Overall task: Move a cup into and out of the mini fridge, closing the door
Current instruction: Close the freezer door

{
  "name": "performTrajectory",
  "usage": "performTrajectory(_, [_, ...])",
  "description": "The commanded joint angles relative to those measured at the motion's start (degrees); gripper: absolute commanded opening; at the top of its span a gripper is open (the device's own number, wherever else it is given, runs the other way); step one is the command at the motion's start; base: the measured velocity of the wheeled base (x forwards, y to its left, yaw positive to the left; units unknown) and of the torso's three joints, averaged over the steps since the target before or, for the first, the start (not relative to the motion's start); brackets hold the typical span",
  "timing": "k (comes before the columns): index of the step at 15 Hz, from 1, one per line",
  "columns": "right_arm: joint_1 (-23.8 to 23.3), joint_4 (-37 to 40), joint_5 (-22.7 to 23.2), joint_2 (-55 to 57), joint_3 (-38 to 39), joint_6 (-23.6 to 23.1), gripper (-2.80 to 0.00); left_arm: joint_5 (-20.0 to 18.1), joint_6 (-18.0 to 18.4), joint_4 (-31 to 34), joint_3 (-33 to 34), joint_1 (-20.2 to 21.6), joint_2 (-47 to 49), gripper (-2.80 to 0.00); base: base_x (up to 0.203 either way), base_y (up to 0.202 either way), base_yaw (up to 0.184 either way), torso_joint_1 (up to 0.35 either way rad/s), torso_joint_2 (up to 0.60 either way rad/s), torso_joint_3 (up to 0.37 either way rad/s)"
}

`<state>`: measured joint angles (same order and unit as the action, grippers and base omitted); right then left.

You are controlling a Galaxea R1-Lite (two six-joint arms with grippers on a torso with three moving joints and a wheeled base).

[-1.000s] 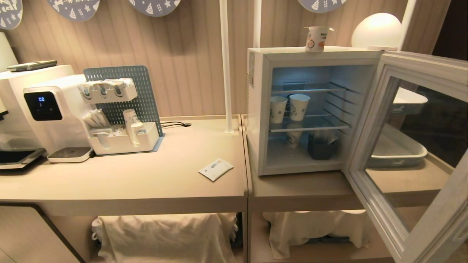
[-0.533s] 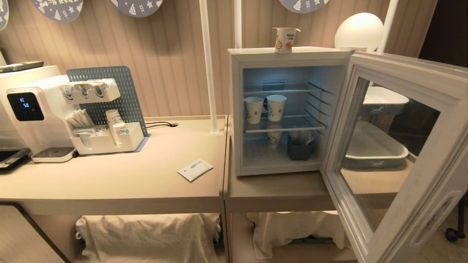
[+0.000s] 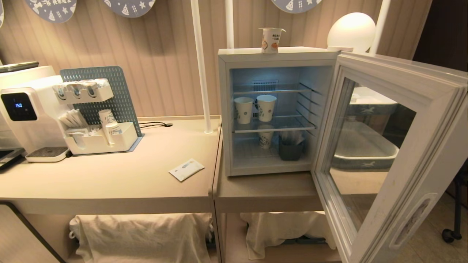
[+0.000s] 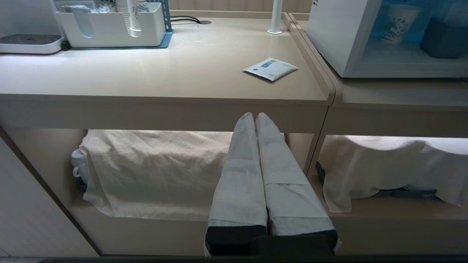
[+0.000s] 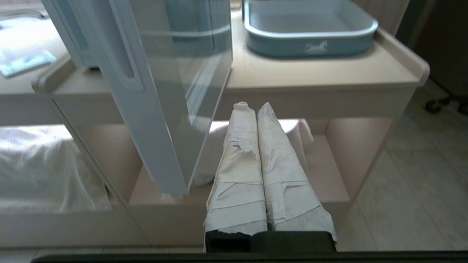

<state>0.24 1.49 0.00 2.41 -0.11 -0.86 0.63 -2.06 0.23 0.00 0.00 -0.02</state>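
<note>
We see the cup point(image 3: 271, 39) upright on top of the mini fridge point(image 3: 223, 109), upper centre of the head view; the door point(image 3: 398, 160) stands wide open at right; both our grippers — left gripper point(image 4: 255, 116), right gripper point(image 5: 253, 106) — hang low before the surface point(image 3: 120, 182), fingers clenched, empty.

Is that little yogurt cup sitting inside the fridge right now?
No, the cup stands on top of the mini fridge, above its open door.
</note>
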Motion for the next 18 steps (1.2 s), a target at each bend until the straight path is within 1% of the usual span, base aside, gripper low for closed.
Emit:
performTrajectory(1, [-0.01, -0.27, 0.00, 5.45, 0.09, -0.37, -2.80, 0.07, -0.05, 0.03, 0.09, 0.00, 0.02, -2.80, 0.000, 0.000, 0.000, 0.000, 0.00, 0.000])
performTrajectory(2, [-0.04, -0.48, 0.00, 5.67, 0.02, -0.11, -2.80, 0.07, -0.05, 0.03, 0.09, 0.00, 0.02, -2.80, 0.000, 0.000, 0.000, 0.000, 0.00, 0.000])
performTrajectory(3, [-0.01, -0.87, 0.04, 5.53, -1.51, 1.68, -2.80, 0.07, -0.05, 0.03, 0.09, 0.00, 0.02, -2.80, 0.000, 0.000, 0.000, 0.000, 0.00, 0.000])
performTrajectory(4, [0.00, -0.85, -0.05, 6.19, -5.41, 5.55, -2.80, 0.07, -0.05, 0.03, 0.09, 0.00, 0.02, -2.80, 0.000, 0.000, 0.000, 0.000, 0.00, 0.000])
performTrajectory(5, [0.17, -0.51, -0.50, 7.92, -11.06, 9.79, -2.80, 0.07, -0.05, 0.03, 0.09, 0.00, 0.02, -2.80, 0.000, 0.000, 0.000, 0.000, 0.00, 0.000])
performTrajectory(6, [0.51, -0.26, -2.11, 11.59, -16.47, 13.37, -2.80, 0.00, -0.05, 0.03, 0.09, 0.00, 0.02, -2.80, 0.000, 0.000, 0.000, 0.000, 0.00, 0.000])
performTrajectory(7, [1.04, -0.50, -4.90, 16.79, -19.70, 16.47, -2.80, 0.07, -0.05, 0.03, 0.09, 0.00, 0.02, -2.80, 0.000, 0.000, 0.000, 0.000, 0.00, 0.000])
performTrajectory(9, [1.69, -1.57, -9.11, 27.24, -24.39, 24.51, -2.80, 0.07, -0.05, 0.03, 0.09, 0.00, 0.02, -2.80, 0.000, 0.000, 0.000, 0.000, 0.00, 0.000])
performTrajectory(10, [1.60, -1.86, -10.33, 32.65, -26.28, 28.97, -2.80, 0.07, -0.05, 0.03, 0.09, 0.00, 0.02, -2.80, 0.000, 0.000, 0.000, 0.000, 0.00, 0.000])
performTrajectory(12, [0.32, -2.42, -10.85, 42.66, -28.90, 35.94, -2.80, 0.07, -0.05, 0.03, 0.09, 0.00, 0.02, -2.80, 0.000, 0.000, 0.000, 0.000, 0.00, 0.000])
performTrajectory(13, [-1.81, -2.66, -8.77, 48.14, -30.33, 39.15, -2.80, 0.07, -0.05, 0.03, 0.09, 0.00, 0.02, -2.80, 0.000, 0.000, 0.000, 0.000, 0.00, 0.000])
performTrajectory(14, [-5.50, -2.90, -4.76, 52.24, -31.49, 41.03, -2.80, -0.02, -0.05, 0.03, 0.09, 0.00, 0.02, -2.80, 0.000, 0.000, 0.000, 0.000, 0.00, 0.000])
performTrajectory(15, [-11.97, -3.39, 2.44, 55.87, -32.67, 42.32, -2.80, 0.07, -0.05, 0.03, 0.09, 0.00, 0.02, -2.80, 0.000, 0.000, 0.000, 0.000, 0.00, 0.000])
performTrajectory(16, [-19.01, -4.12, 13.86, 60.54, -33.82, 43.13, -2.80, 0.07, -0.05, 0.03, 0.09, 0.00, 0.02, -2.80, 0.000, 0.000, 0.000, 0.000, 0.00, 0.000])
performTrajectory(17, [-24.62, -4.97, 26.63, 65.76, -34.85, 43.63, -2.80, 0.07, -0.05, 0.03, 0.09, 0.00, 0.02, -2.80, 0.000, 0.000, 0.000, 0.000, 0.00, 0.000])
performTrajectory(18, [-28.55, -6.02, 37.07, 71.16, -35.74, 43.96, -2.80, 0.00, -0.05, 0.03, 0.09, 0.00, 0.02, -2.80, 0.000, 0.000, 0.000, 0.000, 0.00, 0.000])
